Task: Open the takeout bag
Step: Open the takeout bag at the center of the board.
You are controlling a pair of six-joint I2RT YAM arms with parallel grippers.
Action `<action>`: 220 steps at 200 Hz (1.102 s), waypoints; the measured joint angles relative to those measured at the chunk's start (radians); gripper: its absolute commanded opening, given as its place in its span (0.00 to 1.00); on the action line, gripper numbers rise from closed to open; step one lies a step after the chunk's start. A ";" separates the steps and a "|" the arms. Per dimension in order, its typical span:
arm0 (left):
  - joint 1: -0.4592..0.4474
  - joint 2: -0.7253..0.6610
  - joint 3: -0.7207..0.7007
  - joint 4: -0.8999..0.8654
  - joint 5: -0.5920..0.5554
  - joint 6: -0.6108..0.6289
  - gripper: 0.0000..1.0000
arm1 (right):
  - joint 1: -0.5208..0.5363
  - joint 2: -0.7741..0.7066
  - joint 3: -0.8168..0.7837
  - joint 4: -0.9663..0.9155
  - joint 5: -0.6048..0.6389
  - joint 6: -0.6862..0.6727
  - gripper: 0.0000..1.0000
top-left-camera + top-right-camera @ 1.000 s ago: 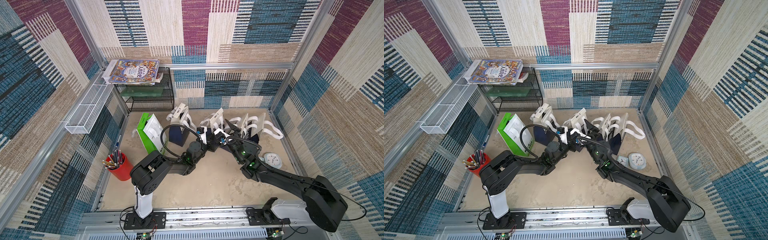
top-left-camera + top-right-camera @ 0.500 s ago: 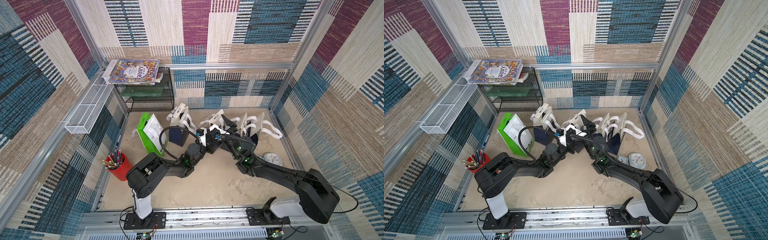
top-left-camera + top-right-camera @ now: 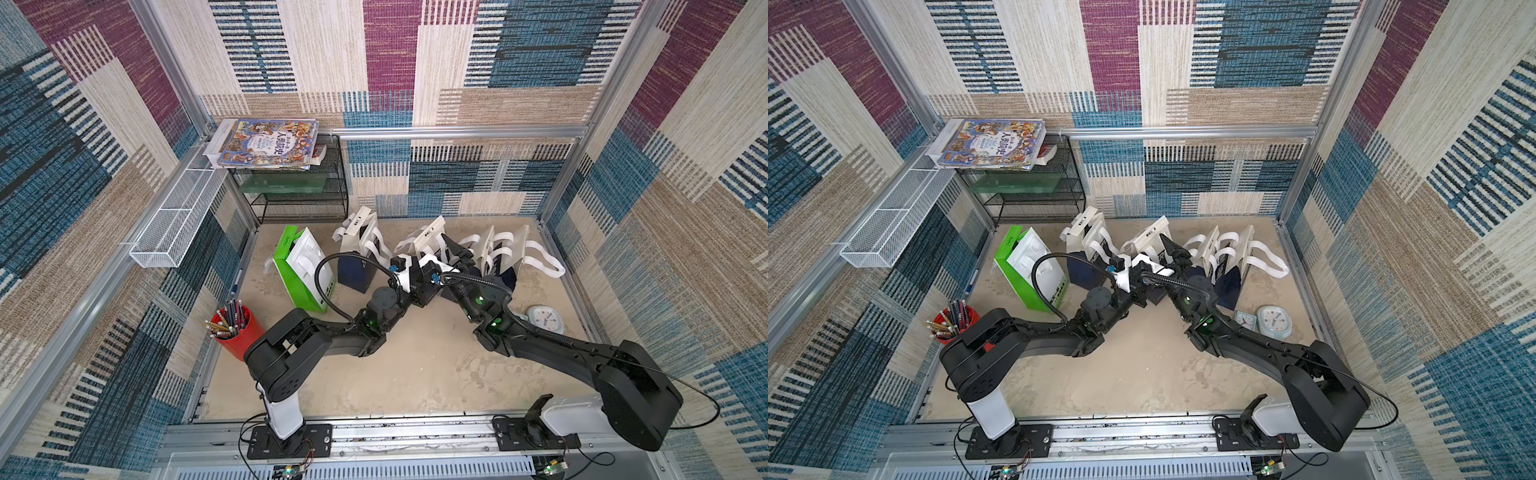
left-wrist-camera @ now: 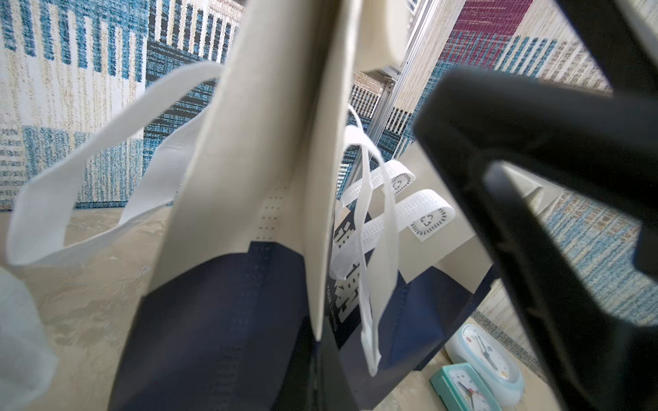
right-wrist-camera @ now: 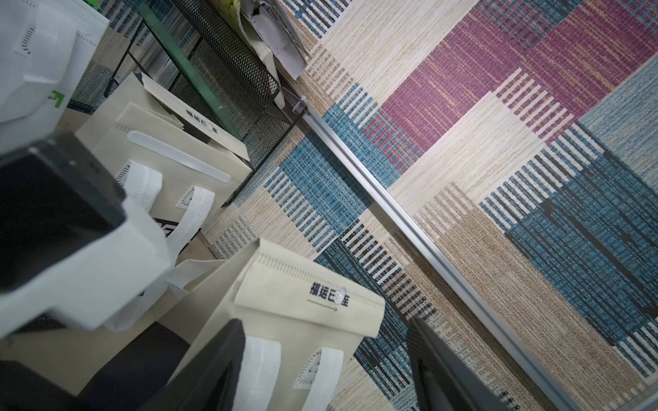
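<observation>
Your right gripper [image 3: 455, 249] has shifted only slightly over the bag since a second ago
It stands wide open, empty, astride the folded top flap of the beige-and-navy non-woven takeout bag with white strap handles [image 3: 426, 239], second beige bag along from the green-and-white paper bag [image 3: 305, 270]. Your left gripper [image 3: 430, 270] is fully closed, seemingly pinching that bag's near wall. Next, likely: close on the flap, peel it back while the left steadies
</observation>
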 measured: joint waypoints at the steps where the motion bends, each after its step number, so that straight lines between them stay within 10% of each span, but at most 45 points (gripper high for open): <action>1: 0.000 0.000 0.000 -0.001 0.000 0.000 0.00 | 0.000 0.000 0.000 0.000 0.000 0.000 0.75; 220: -0.002 -0.034 -0.023 -0.019 -0.005 0.016 0.00 | 0.019 0.068 0.067 -0.012 0.024 -0.004 0.71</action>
